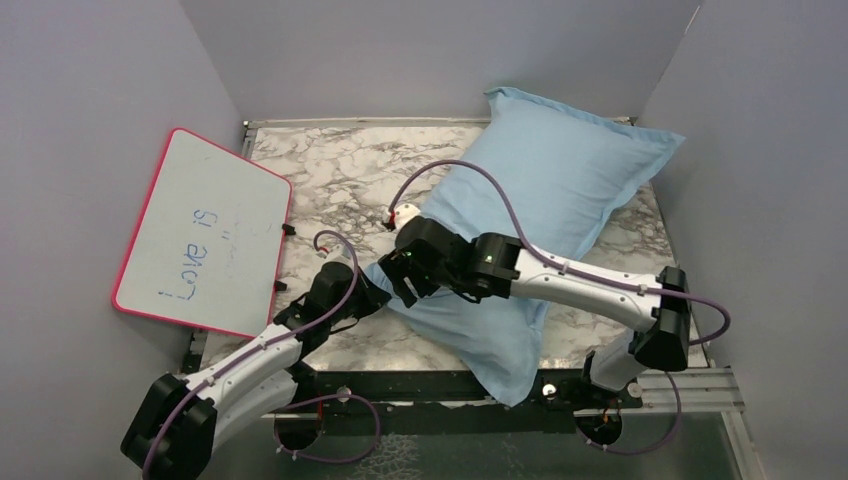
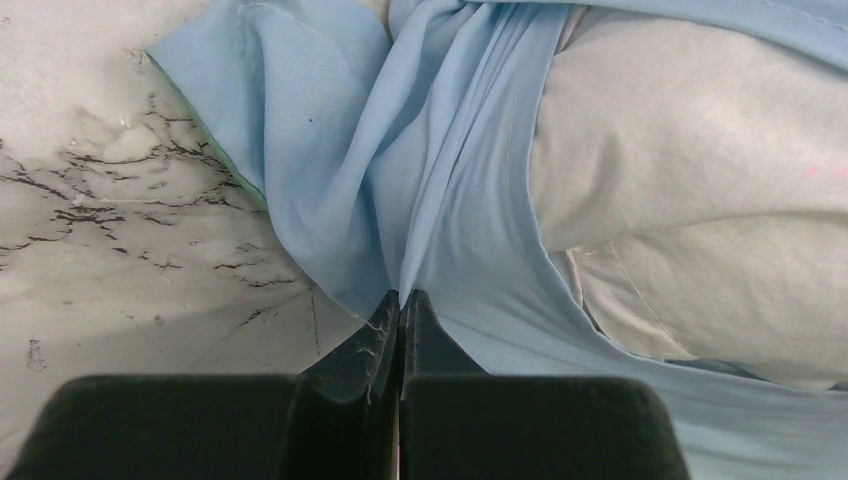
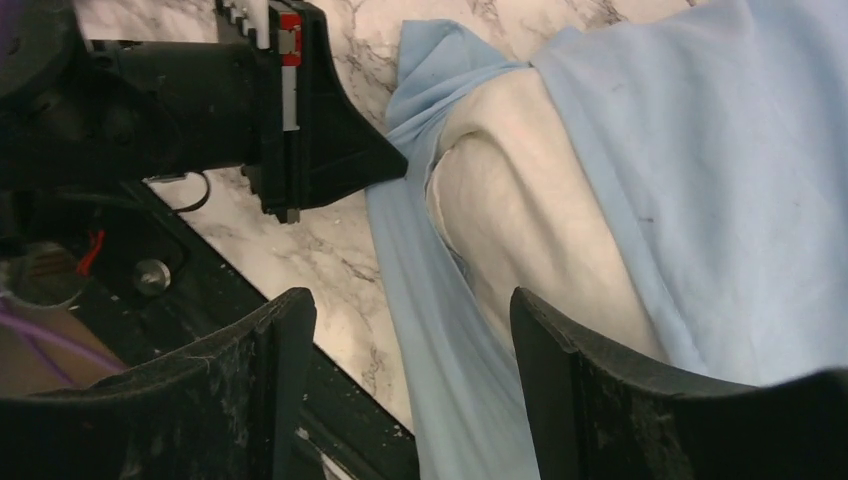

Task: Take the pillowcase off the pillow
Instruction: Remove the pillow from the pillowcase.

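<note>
Plainly, the left gripper [image 2: 402, 298] is pressed flat together on a gathered fold of the light blue pillowcase [image 2: 450, 200], pinched at the hem where the cover's mouth lies. The right gripper [image 3: 410, 310] is held spread wide with nothing between its jaws, and it hangs just above the same open end. Beside the pinched fold, a cream-white corner of the pillow [image 2: 700, 180] is bared, with the blue hem drawn back along its edge (a sliver of teal lining can be made out at the fold's rim).

Farther out, the rest of the pillow is seen from above to be fully sheathed. It lies aslant on the marble table [image 2: 120, 250], from the near edge towards the far right corner. A pink-framed whiteboard [image 1: 205, 230] is propped well apart at the left.

The step in hand is judged to be the opening one: the mouth is held and little has been stripped. Next, the bared corner would need to be gripped by the right claw, cloth excluded, so that case and pillow can be drawn apart.
</note>
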Controlling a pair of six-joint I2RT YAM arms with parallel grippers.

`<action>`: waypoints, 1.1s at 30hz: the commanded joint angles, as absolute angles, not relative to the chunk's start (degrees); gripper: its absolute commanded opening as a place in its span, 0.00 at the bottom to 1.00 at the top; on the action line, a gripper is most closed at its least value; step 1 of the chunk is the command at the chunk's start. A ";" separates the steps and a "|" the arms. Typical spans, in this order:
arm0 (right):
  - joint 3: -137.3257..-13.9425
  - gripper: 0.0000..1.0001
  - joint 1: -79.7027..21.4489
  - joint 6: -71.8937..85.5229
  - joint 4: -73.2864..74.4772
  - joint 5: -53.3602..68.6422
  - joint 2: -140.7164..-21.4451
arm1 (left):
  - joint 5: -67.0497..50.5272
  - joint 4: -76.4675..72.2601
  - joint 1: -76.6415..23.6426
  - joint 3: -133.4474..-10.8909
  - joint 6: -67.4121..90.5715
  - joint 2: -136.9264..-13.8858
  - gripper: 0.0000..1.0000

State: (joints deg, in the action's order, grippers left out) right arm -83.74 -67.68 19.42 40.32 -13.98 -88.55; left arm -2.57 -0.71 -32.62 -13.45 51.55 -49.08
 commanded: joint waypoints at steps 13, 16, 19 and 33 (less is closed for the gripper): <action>-81.69 0.99 -66.18 17.32 40.48 -44.68 -106.62 | -4.17 3.04 -32.26 -12.71 50.62 -47.66 0.00; -83.24 0.71 -62.64 22.18 42.66 -48.90 -108.70 | -4.56 4.11 -32.26 -12.96 50.33 -47.37 0.00; -83.75 0.51 -61.10 21.29 40.47 -47.65 -105.15 | -3.83 5.53 -32.28 -12.61 50.31 -46.71 0.00; -70.47 0.09 -49.35 26.97 13.85 -11.30 -73.01 | -0.48 7.10 -32.26 -11.17 49.84 -49.23 0.00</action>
